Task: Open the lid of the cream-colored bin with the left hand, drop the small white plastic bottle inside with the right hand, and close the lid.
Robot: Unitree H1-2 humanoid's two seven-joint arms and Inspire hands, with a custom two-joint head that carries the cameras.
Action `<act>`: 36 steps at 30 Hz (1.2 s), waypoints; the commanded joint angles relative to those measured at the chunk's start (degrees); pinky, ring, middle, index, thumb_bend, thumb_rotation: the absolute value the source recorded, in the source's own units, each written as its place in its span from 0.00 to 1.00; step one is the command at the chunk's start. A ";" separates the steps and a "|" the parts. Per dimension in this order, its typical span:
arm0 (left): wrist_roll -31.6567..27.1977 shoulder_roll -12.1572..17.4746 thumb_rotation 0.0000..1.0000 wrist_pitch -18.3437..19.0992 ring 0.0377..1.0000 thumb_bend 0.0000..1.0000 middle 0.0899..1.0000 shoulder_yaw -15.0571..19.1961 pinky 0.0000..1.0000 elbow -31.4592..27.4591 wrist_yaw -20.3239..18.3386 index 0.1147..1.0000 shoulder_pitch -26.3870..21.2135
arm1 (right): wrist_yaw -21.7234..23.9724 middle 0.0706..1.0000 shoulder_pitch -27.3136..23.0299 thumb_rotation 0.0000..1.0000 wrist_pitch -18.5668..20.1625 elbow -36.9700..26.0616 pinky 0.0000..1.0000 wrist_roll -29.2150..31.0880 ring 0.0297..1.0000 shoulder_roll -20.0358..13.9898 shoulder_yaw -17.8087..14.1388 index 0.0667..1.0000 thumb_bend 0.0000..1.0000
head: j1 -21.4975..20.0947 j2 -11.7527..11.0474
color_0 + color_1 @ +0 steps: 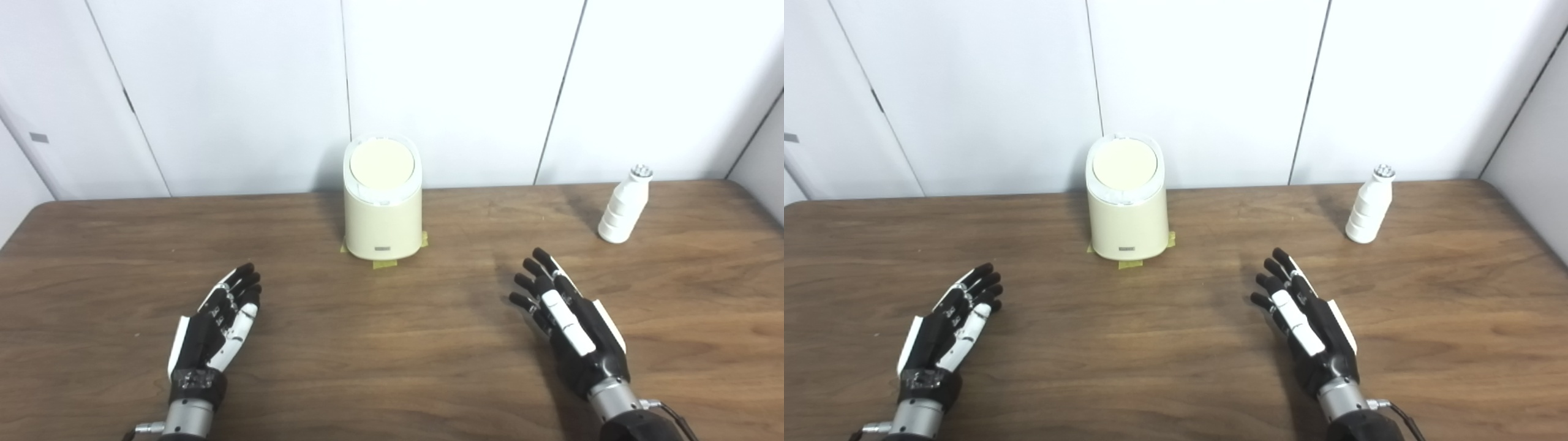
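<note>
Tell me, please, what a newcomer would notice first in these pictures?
The cream-colored bin stands at the far middle of the wooden table, its lid closed. A small white plastic bottle stands upright far right. Near the front, the left robot hand and right robot hand are open and empty.

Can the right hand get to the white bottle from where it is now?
Probably yes. The right hand is open and empty, the white bottle stands upright ahead and to its right, and only bare table lies between them.

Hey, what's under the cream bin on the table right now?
Strips of yellow tape poke out from under the cream-colored bin at its front and side edges on the wooden table. How far the tape runs beneath the base is hidden.
</note>
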 commanded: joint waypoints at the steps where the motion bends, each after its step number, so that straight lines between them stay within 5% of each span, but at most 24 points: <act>1: -0.01 0.51 0.39 -0.74 0.85 0.36 0.84 -0.09 0.84 2.01 -0.41 0.86 1.84 | 0.37 0.94 -1.72 0.58 -1.10 -2.11 0.84 -0.03 0.91 -0.36 0.03 0.94 0.57 | -0.04 0.04; 22: -0.42 0.47 0.40 0.28 0.84 0.37 0.83 0.03 0.82 1.03 -0.37 0.85 1.99 | 0.14 0.93 -1.69 0.58 0.01 -2.96 0.83 0.02 0.90 -0.43 0.26 0.95 0.58 | -0.06 0.58; 29: -5.09 -1.39 0.52 2.31 0.85 0.53 0.84 1.35 0.81 -2.11 -0.02 0.87 2.61 | 0.50 0.93 -1.15 0.58 0.58 -4.47 0.83 -0.59 0.90 -0.86 1.07 0.95 0.57 | 0.03 1.33; 36: -3.05 -2.26 0.43 4.38 0.80 0.64 0.80 2.10 0.76 -8.49 3.63 0.84 -0.09 | 0.28 0.92 -1.03 0.59 0.52 -4.40 0.81 -2.06 0.88 -0.73 2.06 0.94 0.55 | 0.14 0.93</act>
